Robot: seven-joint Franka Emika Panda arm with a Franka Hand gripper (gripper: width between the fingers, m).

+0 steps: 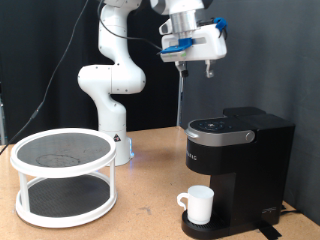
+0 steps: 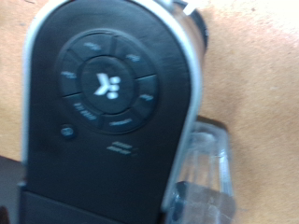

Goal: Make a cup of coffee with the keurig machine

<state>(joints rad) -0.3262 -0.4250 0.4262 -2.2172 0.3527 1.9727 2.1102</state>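
The black keurig machine (image 1: 240,165) stands on the wooden table at the exterior view's right, its lid down. The white cup (image 1: 199,205) sits on the machine's drip base under the brew head, handle towards the exterior view's left. My gripper (image 1: 196,70) hangs high above the machine, well clear of it, fingers apart and empty. The wrist view looks straight down on the machine's lid (image 2: 107,89) with its ring of buttons, and on the clear water tank (image 2: 201,173) beside it. No fingers show in the wrist view.
A white two-tier round rack (image 1: 62,178) with mesh shelves stands on the table at the exterior view's left. The arm's white base (image 1: 115,140) is behind it. A black curtain hangs at the back.
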